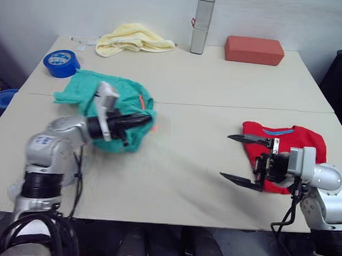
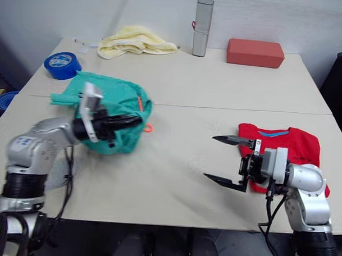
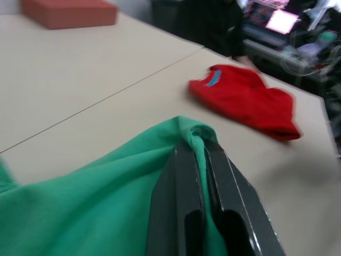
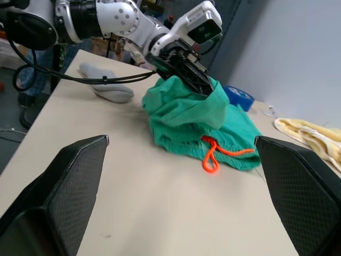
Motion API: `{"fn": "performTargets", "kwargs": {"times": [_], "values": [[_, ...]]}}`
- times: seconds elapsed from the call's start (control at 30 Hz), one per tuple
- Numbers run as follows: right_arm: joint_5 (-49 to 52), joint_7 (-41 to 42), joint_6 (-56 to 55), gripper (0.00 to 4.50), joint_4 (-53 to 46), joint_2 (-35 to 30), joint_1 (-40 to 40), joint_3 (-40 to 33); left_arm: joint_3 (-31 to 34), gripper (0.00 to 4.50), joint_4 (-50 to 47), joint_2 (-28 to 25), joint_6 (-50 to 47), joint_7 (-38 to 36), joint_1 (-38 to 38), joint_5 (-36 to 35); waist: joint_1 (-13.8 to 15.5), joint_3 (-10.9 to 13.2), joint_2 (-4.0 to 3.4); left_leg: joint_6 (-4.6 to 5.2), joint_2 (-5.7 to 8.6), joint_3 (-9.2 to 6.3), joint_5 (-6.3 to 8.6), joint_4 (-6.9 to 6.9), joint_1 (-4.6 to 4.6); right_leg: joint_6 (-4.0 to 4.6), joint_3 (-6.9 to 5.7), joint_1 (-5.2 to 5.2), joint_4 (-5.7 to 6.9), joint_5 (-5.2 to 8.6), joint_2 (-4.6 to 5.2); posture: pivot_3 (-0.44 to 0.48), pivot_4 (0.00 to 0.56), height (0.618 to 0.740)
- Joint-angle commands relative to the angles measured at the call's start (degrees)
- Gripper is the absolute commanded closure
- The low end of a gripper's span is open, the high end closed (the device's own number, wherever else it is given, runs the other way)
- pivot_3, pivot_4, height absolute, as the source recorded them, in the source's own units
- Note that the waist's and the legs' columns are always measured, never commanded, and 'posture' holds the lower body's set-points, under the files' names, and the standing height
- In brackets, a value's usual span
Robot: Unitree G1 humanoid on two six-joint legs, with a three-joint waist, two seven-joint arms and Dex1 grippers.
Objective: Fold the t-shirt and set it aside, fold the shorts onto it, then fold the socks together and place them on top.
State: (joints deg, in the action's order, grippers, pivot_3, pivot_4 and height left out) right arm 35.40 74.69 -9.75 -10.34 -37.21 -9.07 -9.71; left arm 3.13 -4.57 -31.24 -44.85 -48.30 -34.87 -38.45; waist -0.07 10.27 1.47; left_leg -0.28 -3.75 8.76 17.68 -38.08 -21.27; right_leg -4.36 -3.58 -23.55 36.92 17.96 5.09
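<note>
The teal-green shorts [image 1: 82, 92] lie bunched on the left half of the table, and their orange drawstring [image 4: 213, 154] trails out on the table. My left gripper [image 1: 143, 120] is shut on a fold of the shorts [image 3: 106, 197] and holds it lifted a little. The red t-shirt [image 1: 291, 140] lies folded near the right edge, its blue neck label showing. My right gripper [image 1: 226, 156] hovers open just left of the t-shirt with nothing between its fingers. A grey sock [image 4: 106, 88] lies on the table near my left arm, close to the front edge.
Along the far edge are a blue tape roll [image 1: 61, 63], a pale yellow towel [image 1: 132, 38], an upright silver cylinder [image 1: 201, 25] and a red-brown block [image 1: 253, 50]. A seam [image 1: 217, 105] runs across the table top.
</note>
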Motion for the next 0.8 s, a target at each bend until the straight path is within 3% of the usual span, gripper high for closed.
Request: {"fn": "performTargets", "kwargs": {"times": [0.03, 0.17, 0.3, 0.53, 0.63, 0.8], "values": [[1.41, 0.29, 1.04, 0.00, -0.17, -1.53, 0.09, -2.22, -4.41, 4.47, -4.61, 5.64, -2.11, 0.76, -2.68, -2.47, 0.01, 0.01, 0.01, 0.00, 0.00, -0.03, 0.00, -0.02, -0.01, 0.00, 0.04, 0.00, 0.00, 0.00, -0.01, 0.000, 0.150, 0.740], [1.33, 0.19, 2.19, 0.00, -0.48, -2.43, 1.12, -2.49, -11.62, 4.47, -8.45, 8.30, -3.06, -0.80, -1.45, -0.64, -0.06, 0.01, 0.01, 0.01, 0.03, -0.06, 0.00, -0.02, -0.01, -0.02, 0.17, 0.05, -0.04, 0.01, -0.03, 0.000, 0.150, 0.740], [1.68, 1.23, 3.43, 0.00, -0.25, -3.39, 2.75, -2.74, -17.29, 4.47, -14.05, 3.03, -3.26, -5.76, 3.10, 0.55, -0.79, 0.06, -0.07, -0.10, -0.01, 0.00, -0.01, -0.01, 0.09, 0.02, 0.56, 0.03, -0.02, 0.03, -0.38, 0.000, 0.150, 0.740], [1.41, 4.28, 4.50, 0.00, 1.96, -4.01, 4.29, -2.38, -17.83, 4.47, -16.78, -6.24, 2.77, -9.83, 9.75, 5.67, -1.25, 0.09, -0.13, -0.23, -0.12, -0.21, -0.07, 0.01, 0.11, 0.13, 0.60, 0.07, 0.02, 0.09, -0.49, 0.000, 0.150, 0.740], [-0.14, 5.19, 6.04, 0.00, 3.10, -5.13, 4.45, -1.33, -12.10, 3.88, -17.77, -7.96, 5.27, -8.97, 12.51, 4.93, -1.25, 0.09, -0.13, -0.19, -0.21, -0.22, -0.04, 0.01, 0.08, 0.13, 0.60, 0.06, 0.00, 0.09, -0.43, 0.000, 0.150, 0.740], [-6.19, 7.08, 1.01, 0.00, 7.65, -4.71, -0.11, 2.72, -0.99, 2.38, -21.37, -14.91, 11.52, -13.19, 21.47, 4.35, -2.02, 0.11, -0.16, -0.17, -0.38, -0.18, -0.02, 0.01, 0.08, 0.15, 0.61, 0.04, -0.02, 0.10, -0.39, 0.000, 0.150, 0.740]]}}
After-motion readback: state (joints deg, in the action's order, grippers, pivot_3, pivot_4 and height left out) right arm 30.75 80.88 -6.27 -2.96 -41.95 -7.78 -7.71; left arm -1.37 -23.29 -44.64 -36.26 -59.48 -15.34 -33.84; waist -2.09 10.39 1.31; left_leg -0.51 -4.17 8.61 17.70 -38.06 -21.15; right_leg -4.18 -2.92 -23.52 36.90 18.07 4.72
